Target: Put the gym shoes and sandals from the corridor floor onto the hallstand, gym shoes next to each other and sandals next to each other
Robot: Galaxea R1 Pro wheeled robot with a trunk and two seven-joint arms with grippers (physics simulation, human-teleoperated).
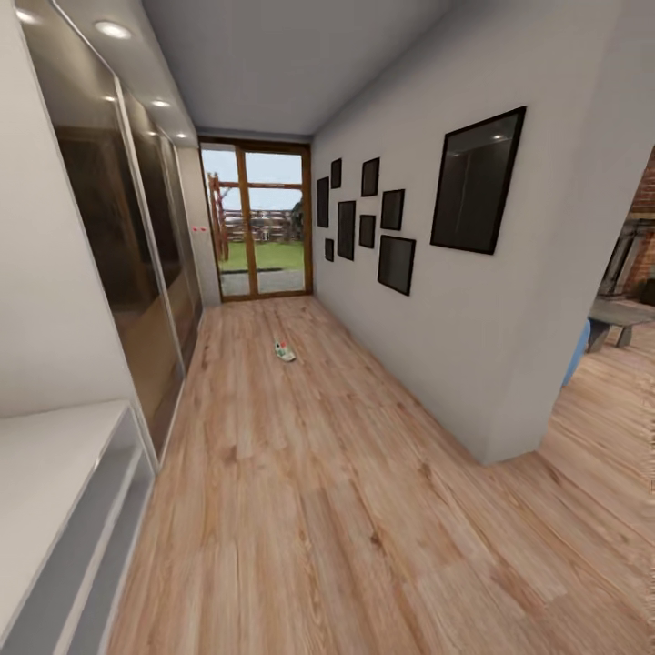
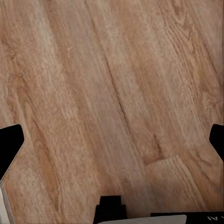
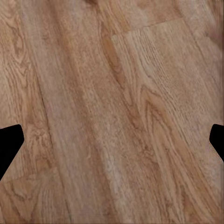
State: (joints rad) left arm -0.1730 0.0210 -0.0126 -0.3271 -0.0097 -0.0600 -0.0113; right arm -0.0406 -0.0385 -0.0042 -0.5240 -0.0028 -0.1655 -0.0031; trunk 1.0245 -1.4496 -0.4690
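L gripper (image 2: 112,140) hangs over bare plank flooring in the L wrist view, its two black fingertips (image 2: 10,147) set wide apart at opp. sides of the frame, nothing between them but wood grain; R gripper (image 3: 112,140) likewise in the R wrist view, fingertips (image 3: 9,144) spread wide, holding nothing, over the same light brown boards. Neither wrist view shows any footwear near the fingers. From the head cam, one gym shoe (image 1: 285,351) lies on the corridor floor (image 1: 300,509) far down the hall, roughly mid-width, well short of the glass door (image 1: 256,218) at the far end; it is small at this range, pale w/ a red spot, details too fine to tell. Count visible: 1 gym shoe; the patch could hold a second shoe but that can't be resolved. The hallstand (image 1: 55,509) sits at the near L edge of the corridor, against the L wall, flat white top and 2 open shelves seen at an angle, all bare where visible. Beyond it along the same wall runs a dark glass-fronted wardrobe (image 1: 127,264). On the R wall hang 9 black-framed pictures (image 1: 477,180), 1 large and 8 smaller in a cluster. An opening at the R leads to another room w/ a brick wall (image 1: 642,227).
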